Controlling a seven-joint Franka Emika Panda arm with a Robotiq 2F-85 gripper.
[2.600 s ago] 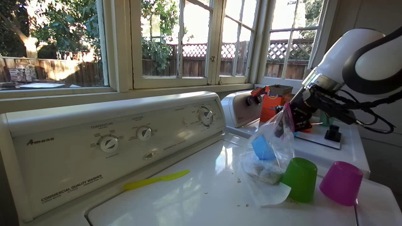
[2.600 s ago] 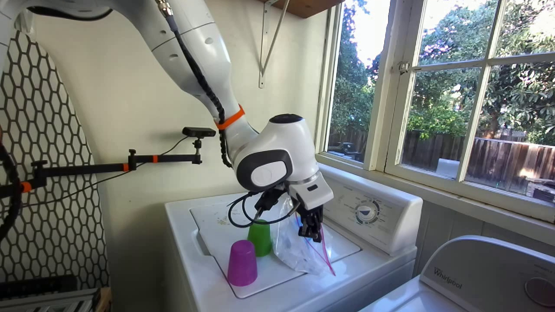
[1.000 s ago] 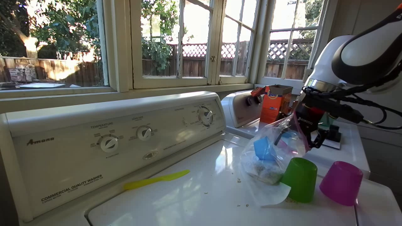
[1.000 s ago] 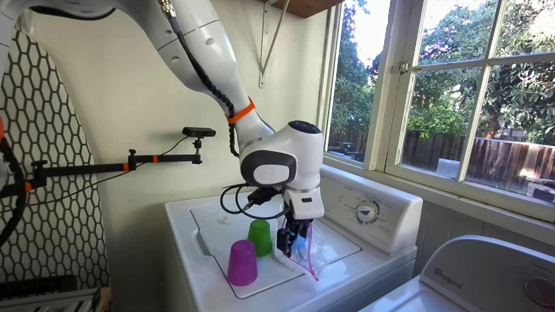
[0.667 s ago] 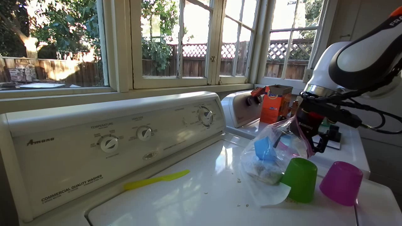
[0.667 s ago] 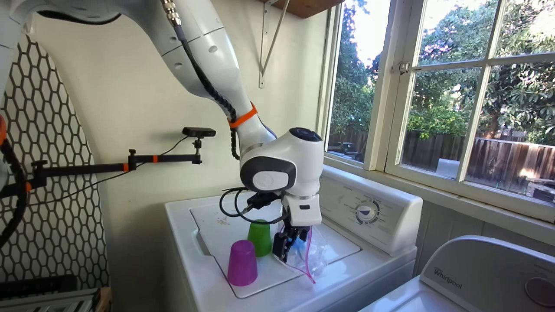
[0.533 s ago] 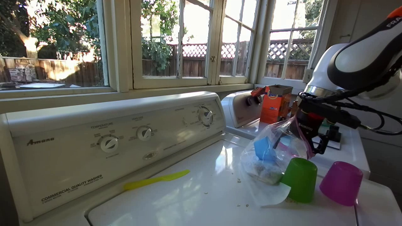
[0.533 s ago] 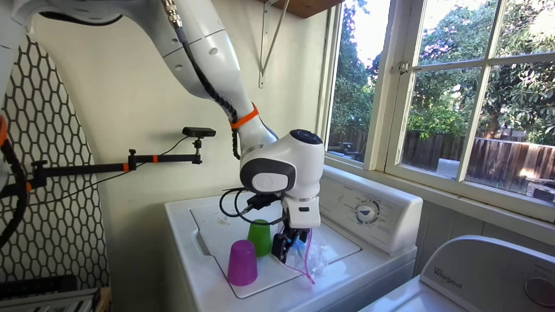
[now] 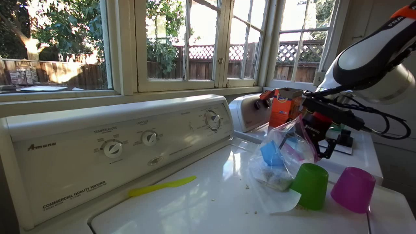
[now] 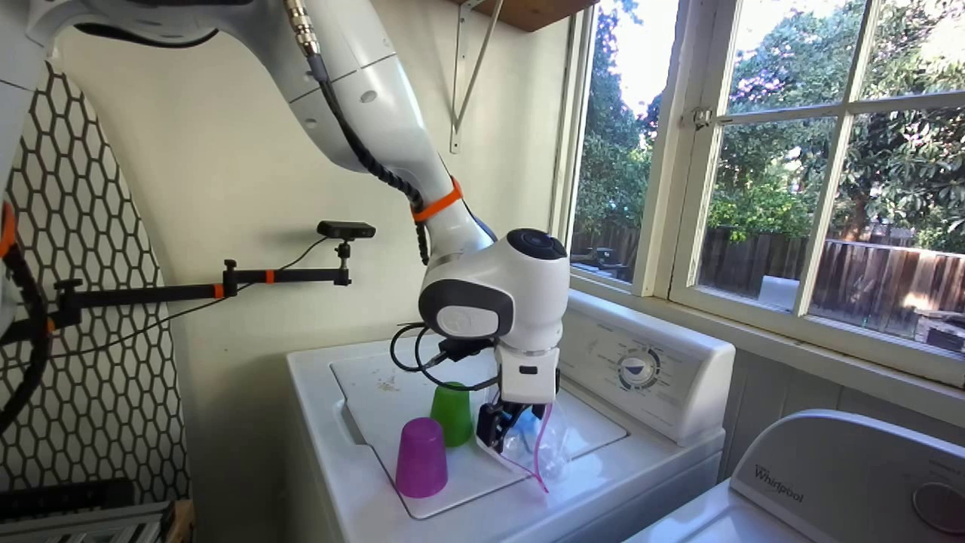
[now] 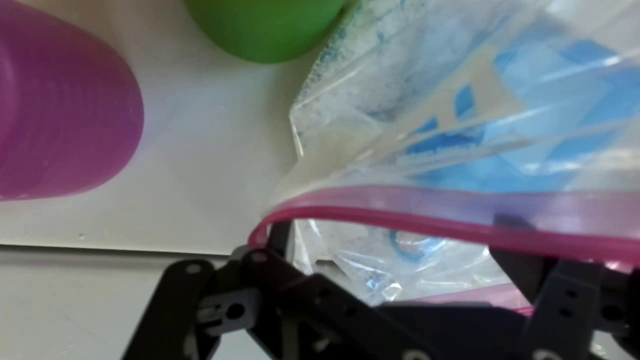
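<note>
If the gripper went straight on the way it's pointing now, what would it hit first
Likely the crumpled clear bag: the open gripper points down into its mouth, above the washer lid. A blue item inside the bag might come first; depth is unclear there.

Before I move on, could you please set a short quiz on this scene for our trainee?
1. Multiple choice: how does the gripper stand at the mouth of the bag?
a) fully shut
b) spread open
c) clamped on a cup

2. True or false: the green cup stands nearer the bag than the purple cup does.

3. Fill in the colour: the strip along the bag's mouth is ____.

Key: 1 b; 2 true; 3 pink.
</note>
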